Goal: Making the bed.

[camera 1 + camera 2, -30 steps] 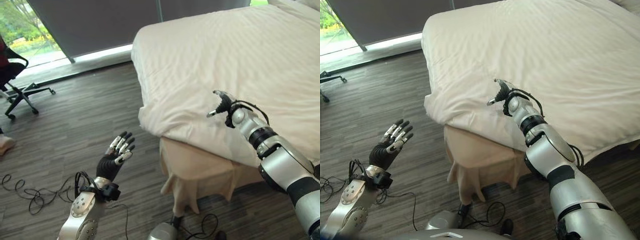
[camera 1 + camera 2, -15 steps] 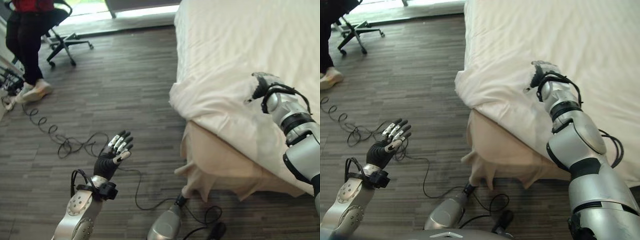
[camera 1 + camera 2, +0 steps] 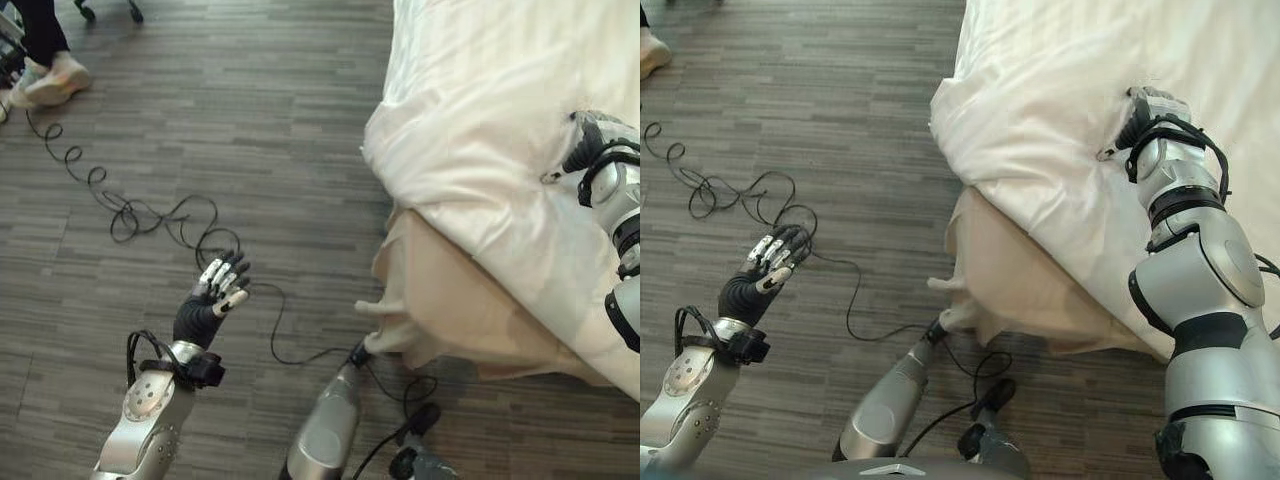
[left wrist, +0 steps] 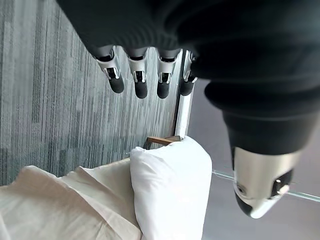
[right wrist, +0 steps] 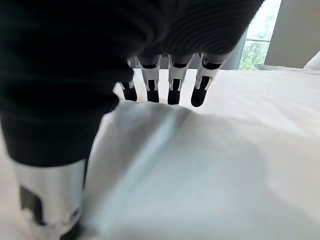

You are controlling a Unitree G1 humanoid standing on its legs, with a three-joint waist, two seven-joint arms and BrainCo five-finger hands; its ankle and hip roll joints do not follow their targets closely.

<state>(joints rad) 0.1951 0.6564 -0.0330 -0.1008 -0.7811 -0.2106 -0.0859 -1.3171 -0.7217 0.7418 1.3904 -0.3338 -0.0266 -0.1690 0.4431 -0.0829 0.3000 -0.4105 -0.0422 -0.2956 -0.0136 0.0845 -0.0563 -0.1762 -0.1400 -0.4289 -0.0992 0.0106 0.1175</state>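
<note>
Rumpled white duvet (image 3: 480,150) under right robot hand (image 3: 590,145), beige skirt (image 3: 450,310) below.

A cream-white cotton duvet (image 3: 500,130) with faint stripes fills the frame's upper right above a beige bed skirt (image 3: 450,310); grey-brown streaked wood-plank flooring (image 3: 200,110) spreads left.
</note>
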